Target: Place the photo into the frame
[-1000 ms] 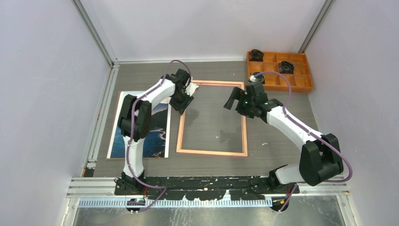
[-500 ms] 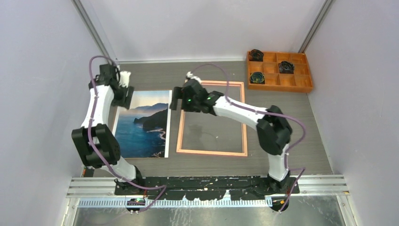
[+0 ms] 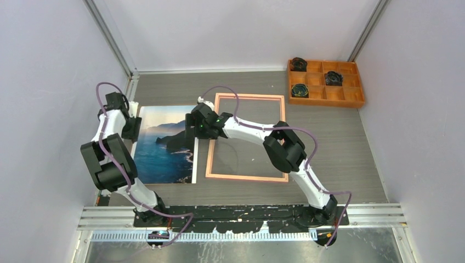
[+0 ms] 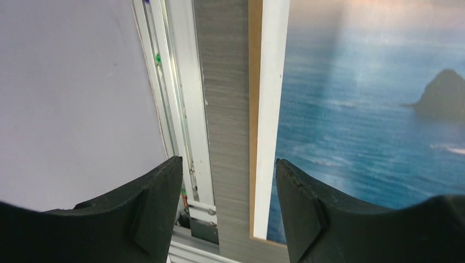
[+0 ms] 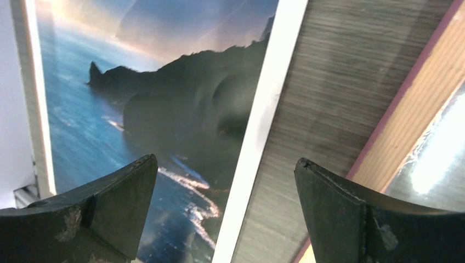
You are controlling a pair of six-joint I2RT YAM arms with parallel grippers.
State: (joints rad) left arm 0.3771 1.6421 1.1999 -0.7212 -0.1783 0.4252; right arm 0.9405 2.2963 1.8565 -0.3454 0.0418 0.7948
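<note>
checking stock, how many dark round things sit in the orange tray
3 dark round things in the tray: one far left corner, one left side nearer the arms, one right of centre. None seems hidden.

The photo (image 3: 164, 148) shows blue sea, dark mountains and a white border; the frame (image 3: 247, 177) is tan-pink, the tray (image 3: 329, 103) orange.

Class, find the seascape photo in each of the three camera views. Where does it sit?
Top external: photo left of centre.
Left wrist: photo fills the right half.
Right wrist: photo fills the left half.
Shared landmark: its white border.
</note>
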